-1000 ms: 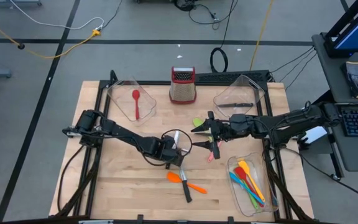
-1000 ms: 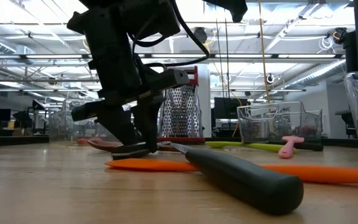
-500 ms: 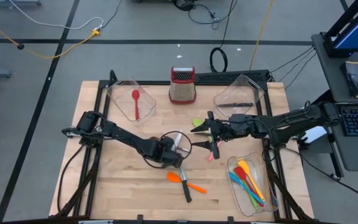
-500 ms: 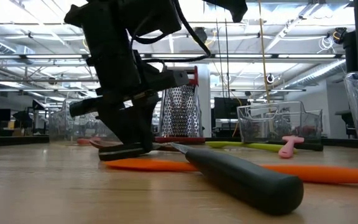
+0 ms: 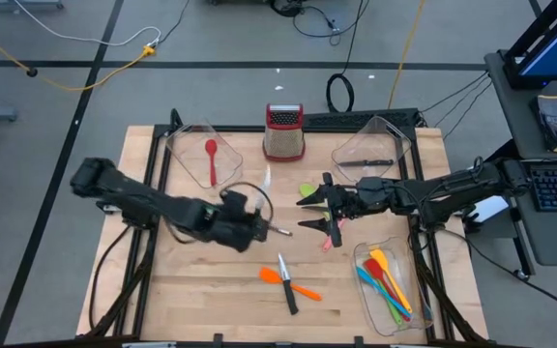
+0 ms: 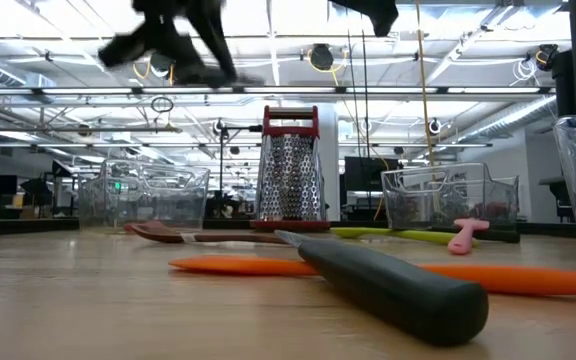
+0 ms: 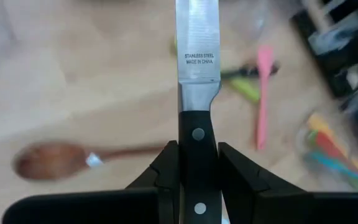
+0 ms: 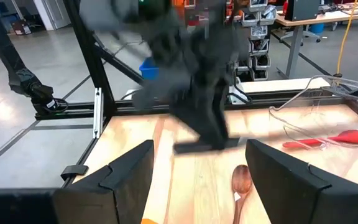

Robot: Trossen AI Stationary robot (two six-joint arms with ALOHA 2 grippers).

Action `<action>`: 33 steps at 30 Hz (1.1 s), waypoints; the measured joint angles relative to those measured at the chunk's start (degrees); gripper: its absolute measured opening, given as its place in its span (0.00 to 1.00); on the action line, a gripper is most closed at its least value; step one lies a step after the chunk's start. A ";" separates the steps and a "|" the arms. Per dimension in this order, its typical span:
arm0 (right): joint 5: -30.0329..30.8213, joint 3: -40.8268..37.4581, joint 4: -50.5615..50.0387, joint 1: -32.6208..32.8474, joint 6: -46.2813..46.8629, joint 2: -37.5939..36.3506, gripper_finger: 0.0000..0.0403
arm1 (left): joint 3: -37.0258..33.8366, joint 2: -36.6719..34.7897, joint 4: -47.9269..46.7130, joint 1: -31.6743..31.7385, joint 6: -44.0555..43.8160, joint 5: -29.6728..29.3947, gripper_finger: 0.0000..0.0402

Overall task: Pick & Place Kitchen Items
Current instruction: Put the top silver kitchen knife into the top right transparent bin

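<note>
Above table point(image 5: 191, 290), left gripper's point(image 7: 194, 180) knife point(image 7: 197, 93); engraving only wrist-visible.

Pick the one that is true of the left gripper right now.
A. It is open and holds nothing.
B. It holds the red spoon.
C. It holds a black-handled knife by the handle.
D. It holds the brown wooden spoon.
C. In the left wrist view the left gripper has its fingers closed on the riveted black handle of a knife, blade pointing away, while the wooden spoon lies on the table below.
</note>
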 joint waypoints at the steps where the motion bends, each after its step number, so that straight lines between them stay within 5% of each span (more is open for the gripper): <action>1: 0.00 0.00 0.21 0.00 0.00 0.00 0.61 | -0.02 -1.68 0.63 -0.20 1.39 -1.68 0.17; 11: -0.11 0.00 4.38 0.02 -0.38 0.00 0.61 | 0.07 -9.77 23.94 -1.13 26.93 -7.22 0.17; 18: -7.32 0.00 4.95 -0.07 4.50 0.00 0.61 | 0.09 -9.09 37.85 -0.31 42.50 -3.43 0.17; 33: -7.08 0.02 18.37 -1.80 4.71 1.09 0.67 | 0.13 -8.59 53.32 1.50 61.45 6.42 0.17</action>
